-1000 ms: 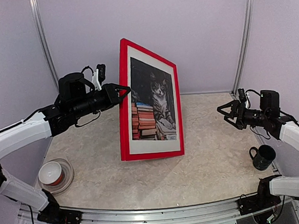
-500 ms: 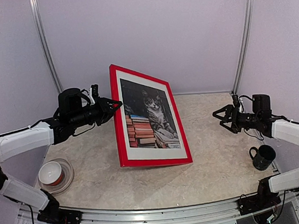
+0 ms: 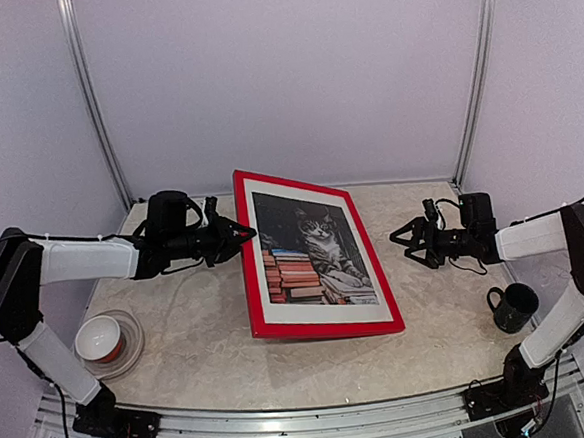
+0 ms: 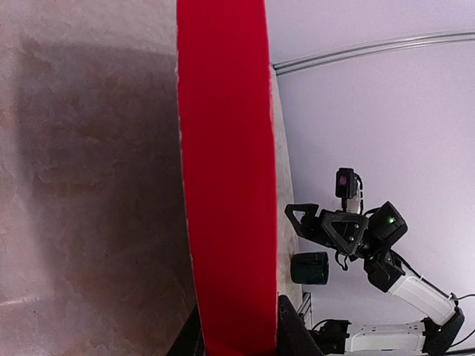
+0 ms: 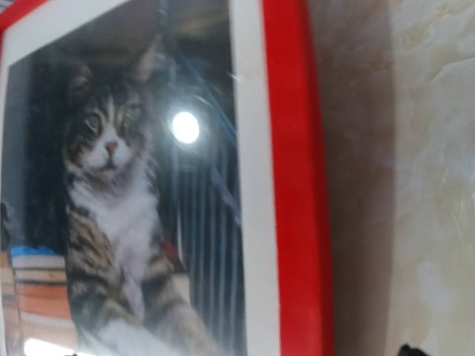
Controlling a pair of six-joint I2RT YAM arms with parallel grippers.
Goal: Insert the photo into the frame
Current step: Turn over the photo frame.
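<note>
Marbled beige table (image 3: 449,318) within pale lilac walls (image 3: 292,69); frame (image 3: 320,327) with photo (image 3: 315,262) tilts on it. The left gripper (image 3: 242,232) clamps the frame's edge; the right gripper (image 3: 402,244) gapes wide.

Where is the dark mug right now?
Top view: the dark mug stands on the right side of the table, near its front edge, right of the red frame and nearer than the right gripper.

There is one red frame (image 3: 320,328), one cat photo (image 3: 317,257), one dark mug (image 3: 516,307), one bowl (image 3: 100,338), one plate (image 3: 136,336), and two grippers, the left gripper (image 3: 241,233) and the right gripper (image 3: 406,239).
</note>
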